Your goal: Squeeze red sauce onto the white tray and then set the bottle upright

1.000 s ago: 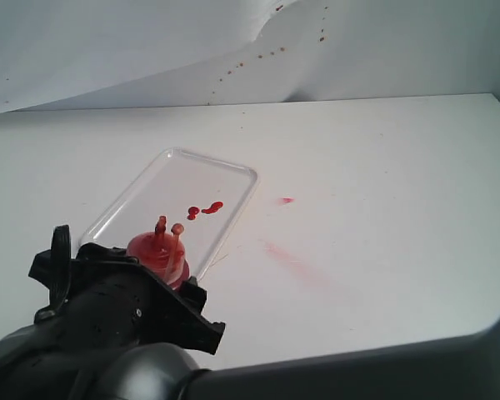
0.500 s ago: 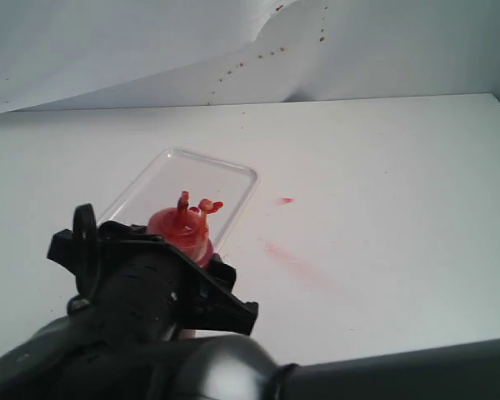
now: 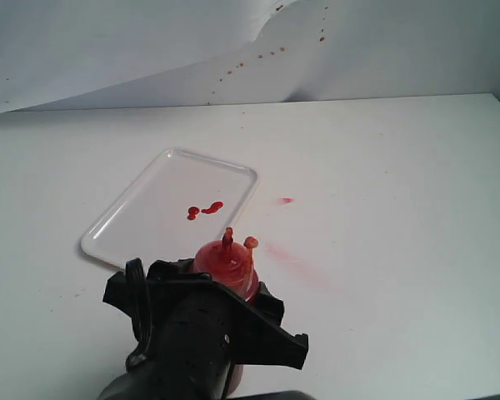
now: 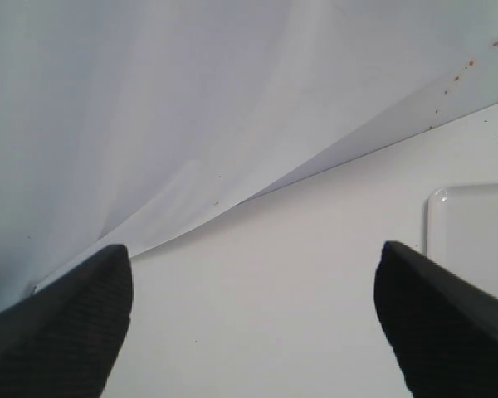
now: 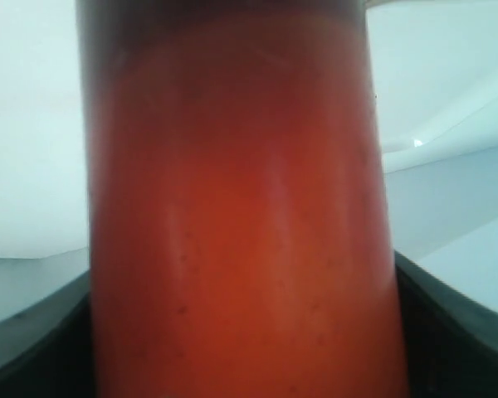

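Observation:
The white tray [image 3: 129,221] lies flat on the table at centre left, and a few small blobs of red sauce [image 3: 204,209] sit on it. My right gripper [image 3: 221,292] is shut on the bottle [image 3: 227,262] just off the tray's near right side. The bottle stands about upright, nozzle and tethered cap on top. In the right wrist view its red body [image 5: 241,215] fills the space between the right gripper's [image 5: 241,332] fingers. My left gripper [image 4: 253,274] is open over bare table with nothing between its fingers. A corner of the tray [image 4: 473,224] shows beyond one finger.
A faint pink smear [image 3: 296,262] and a small red spot [image 3: 285,200] mark the table right of the tray. A white backdrop sheet [image 3: 258,58] with brownish specks hangs behind the table. The table's right edge runs near the view's border.
My right gripper has carried the bottle from over the tray's near end to the right and nearer the camera. The bottle is now off the tray, and the sauce blobs show again.

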`<state>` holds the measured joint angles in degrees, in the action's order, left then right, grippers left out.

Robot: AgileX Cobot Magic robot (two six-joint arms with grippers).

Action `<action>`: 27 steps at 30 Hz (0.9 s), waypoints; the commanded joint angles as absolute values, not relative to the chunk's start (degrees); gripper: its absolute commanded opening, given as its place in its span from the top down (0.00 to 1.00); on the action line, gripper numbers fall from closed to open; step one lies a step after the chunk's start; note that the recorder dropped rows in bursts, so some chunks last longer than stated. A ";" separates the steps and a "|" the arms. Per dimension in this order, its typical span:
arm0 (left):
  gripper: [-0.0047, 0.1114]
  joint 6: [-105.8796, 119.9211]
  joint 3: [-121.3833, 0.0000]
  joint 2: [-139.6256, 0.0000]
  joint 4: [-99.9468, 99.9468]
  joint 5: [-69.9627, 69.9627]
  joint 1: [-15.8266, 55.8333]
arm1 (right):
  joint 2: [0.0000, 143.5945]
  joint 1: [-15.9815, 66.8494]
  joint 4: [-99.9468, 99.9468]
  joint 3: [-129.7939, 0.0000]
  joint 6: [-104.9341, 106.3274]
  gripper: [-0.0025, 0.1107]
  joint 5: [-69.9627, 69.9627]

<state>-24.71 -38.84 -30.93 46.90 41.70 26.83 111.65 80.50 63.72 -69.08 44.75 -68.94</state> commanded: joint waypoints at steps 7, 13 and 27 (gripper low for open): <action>0.30 -25.56 -38.58 -30.64 46.01 40.82 26.90 | 110.41 80.68 64.16 -69.03 44.80 0.95 -69.96; 0.30 -25.56 -38.58 -30.64 46.01 40.82 26.90 | 110.41 80.68 63.98 -69.03 44.94 0.61 -69.96; 0.30 -25.56 -38.58 -30.64 45.98 40.93 26.90 | 110.41 80.68 63.98 -69.03 44.94 0.35 -69.96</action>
